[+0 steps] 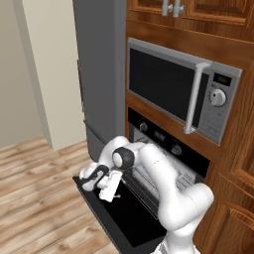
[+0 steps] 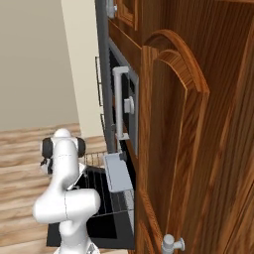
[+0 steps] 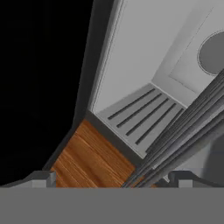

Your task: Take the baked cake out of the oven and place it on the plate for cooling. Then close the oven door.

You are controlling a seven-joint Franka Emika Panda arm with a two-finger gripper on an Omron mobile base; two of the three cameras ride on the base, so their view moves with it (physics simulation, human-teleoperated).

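Oven (image 1: 163,141) sat built into the wood cabinets (image 1: 238,163), at 5 o'clock in the left base view. Its dark control strip with two knobs (image 1: 176,149) ran above the cavity. The cabinets took up the whole 3 o'clock side of the right base view, one arched door nearest the camera. Grey fridge (image 1: 99,74) stood at 11 o'clock of the oven, touching the cabinet side. Wood floor (image 1: 39,188) spread from 7 to 9 o'clock.

Microwave (image 1: 168,84) was at 12 o'clock of the oven, silver frame, upright handle on its right edge.

Oven door (image 1: 124,218) was fully open, lying flat and black at 6 o'clock under the arm. In the hand view the door (image 3: 43,87) was the black mass at 9 o'clock.

Arm (image 1: 163,183) bent over the open door, elbow at 5 o'clock, hand reaching to 8 o'clock.

Racks (image 1: 149,183) showed inside the cavity; in the hand view their wires (image 3: 188,131) ran diagonally at 4 o'clock, with a slotted pale wall and a round disc behind. Tray (image 2: 118,171), flat pale grey, stuck out of the cavity just right of the arm.

Gripper (image 1: 115,197) hung over the door's left part, near the cavity mouth, pointing sideways into it. Fingertips (image 3: 43,178) stood wide apart with nothing between them.

Cake: could not tell where it sat.
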